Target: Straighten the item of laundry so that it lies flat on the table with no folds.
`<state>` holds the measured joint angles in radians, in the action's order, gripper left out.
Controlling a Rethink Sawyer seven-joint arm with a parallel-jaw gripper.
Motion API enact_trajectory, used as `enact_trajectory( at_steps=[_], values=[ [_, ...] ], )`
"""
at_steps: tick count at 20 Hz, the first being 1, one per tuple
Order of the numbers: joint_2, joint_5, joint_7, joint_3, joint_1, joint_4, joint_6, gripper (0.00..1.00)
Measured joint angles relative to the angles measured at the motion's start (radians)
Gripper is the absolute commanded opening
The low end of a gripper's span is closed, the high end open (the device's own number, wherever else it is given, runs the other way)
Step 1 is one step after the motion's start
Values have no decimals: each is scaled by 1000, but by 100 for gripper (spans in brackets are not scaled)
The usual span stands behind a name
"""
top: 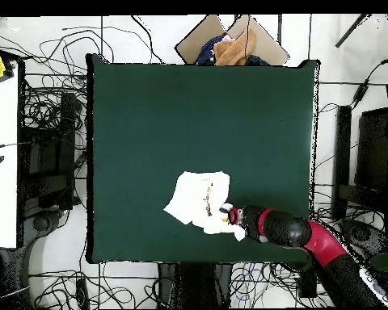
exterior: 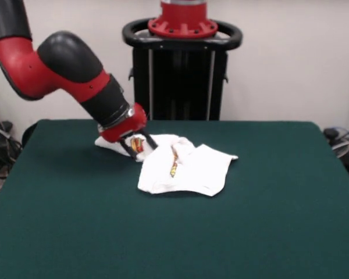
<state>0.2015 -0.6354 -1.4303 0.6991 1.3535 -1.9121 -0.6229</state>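
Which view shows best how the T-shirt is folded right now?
The front view: the T-shirt lies crumpled, folded over itself, its printed part bunched at the gripper on its far edge. The overhead view gives only its small white outline on the green table, with the gripper at one corner.

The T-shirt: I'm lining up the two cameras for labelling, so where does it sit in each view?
Front view: the white T-shirt lies crumpled just left of centre on the green table, towards the pedestal side.
Overhead view: the T-shirt lies below centre, near the table's bottom edge.
Shared landmark: the gripper at the shirt's printed end, left in the front view, right in the overhead.
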Motion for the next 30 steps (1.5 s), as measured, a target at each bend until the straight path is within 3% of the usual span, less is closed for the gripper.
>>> enact_trajectory(
  at_steps=[5,15,16,23,27,30],
  values=[
    [-89,55,112,11,9,-9,-98,100],
    [-124,63,115,41,-14,-35,-59,100],
    [-124,62,115,44,-16,-37,-47,0],
    [-86,12,115,45,-59,-44,122,0],
    [45,-45,103,-23,-182,-43,266,0],
    [178,-69,77,-145,-350,-30,410,0]
  ],
)
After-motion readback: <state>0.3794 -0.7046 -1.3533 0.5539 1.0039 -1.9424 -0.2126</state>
